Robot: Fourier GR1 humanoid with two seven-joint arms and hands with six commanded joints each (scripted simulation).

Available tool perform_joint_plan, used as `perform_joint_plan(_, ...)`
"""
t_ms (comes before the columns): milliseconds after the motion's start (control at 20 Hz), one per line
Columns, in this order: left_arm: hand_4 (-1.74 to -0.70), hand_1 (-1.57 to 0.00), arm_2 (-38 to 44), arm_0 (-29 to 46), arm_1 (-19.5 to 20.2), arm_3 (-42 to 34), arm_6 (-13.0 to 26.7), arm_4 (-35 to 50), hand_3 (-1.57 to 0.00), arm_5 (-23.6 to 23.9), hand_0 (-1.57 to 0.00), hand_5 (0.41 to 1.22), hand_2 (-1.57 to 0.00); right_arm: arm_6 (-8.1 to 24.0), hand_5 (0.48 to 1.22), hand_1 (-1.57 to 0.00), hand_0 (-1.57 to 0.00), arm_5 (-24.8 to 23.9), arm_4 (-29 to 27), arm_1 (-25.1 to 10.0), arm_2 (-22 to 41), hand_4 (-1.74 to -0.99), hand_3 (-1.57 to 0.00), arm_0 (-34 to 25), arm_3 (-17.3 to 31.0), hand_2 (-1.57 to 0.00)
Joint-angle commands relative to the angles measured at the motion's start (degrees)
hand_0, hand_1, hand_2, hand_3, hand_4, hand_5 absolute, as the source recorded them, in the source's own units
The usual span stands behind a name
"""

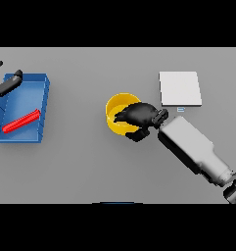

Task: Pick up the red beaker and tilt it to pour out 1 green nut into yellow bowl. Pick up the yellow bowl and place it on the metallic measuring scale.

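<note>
The yellow bowl [116, 112] stands near the table's middle. My right hand [139, 116] lies over its right rim with fingers and thumb curled round the rim, hiding the bowl's right side. I cannot see inside the bowl well enough to tell its contents. The red beaker [21, 121] lies on its side in a blue tray [42, 105] at the left. The metallic measuring scale [180, 88] is a pale square plate just right of and behind the bowl. My left hand [6, 83] hovers at the tray's far left corner, fingers straight.
The blue tray fills the left edge of the table. My right forearm [193, 147] runs from the lower right up to the bowl, passing just in front of the scale.
</note>
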Motion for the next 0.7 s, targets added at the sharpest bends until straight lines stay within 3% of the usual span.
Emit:
perform_joint_plan(0,-0.79,0.0,0.01,-0.29,0.02,0.27,0.18,-0.16,0.0,0.11,0.0,0.71,0.0,-0.79,0.957,-0.41,-0.45,-0.57,0.01,0.32,-0.01,-1.363,-0.32,-0.42,0.47,-0.35)
perform_joint_plan(50,-0.79,0.0,0.19,-0.25,0.04,0.59,-0.57,0.09,0.0,-0.13,0.0,0.71,0.0,-1.16,1.01,-0.64,-0.68,-0.4,-0.19,-0.06,0.01,-1.435,-0.57,-0.16,-0.2,-0.59)
perform_joint_plan(200,-0.79,0.0,-0.08,-0.44,-0.16,0.17,-0.23,-0.16,0.0,0.16,0.0,0.707,0.0,-3.31,1.113,-1.09,-1.11,0.7,-0.97,-1.28,0.19,-1.578,-0.88,-0.13,-0.93,-1.07)
perform_joint_plan(400,-0.78,0.0,-0.04,-0.58,0.25,0.02,0.34,-0.15,0.0,-0.16,0.0,0.71,0.0,-0.8,1.177,-1.38,-1.38,3.97,-2.1,-1.98,-0.03,-1.674,-1.11,-0.2,-2.54,-1.29)
perform_joint_plan(450,-0.78,0.0,-0.06,-0.55,0.32,0.41,0.01,-0.35,0.0,-0.12,0.0,0.71,0.0,0.48,1.186,-1.41,-1.42,4.37,-2.25,-1.37,-0.02,-1.688,-1.13,-0.25,-2.66,-1.32)
perform_joint_plan(650,-0.78,0.0,-0.1,0.15,0.12,-0.59,-0.06,-0.15,0.0,0.21,0.0,0.703,0.0,0.16,1.207,-1.51,-1.51,4.2,-3.17,-2.0,-0.39,-1.719,-1.2,-0.44,-4.24,-1.39)
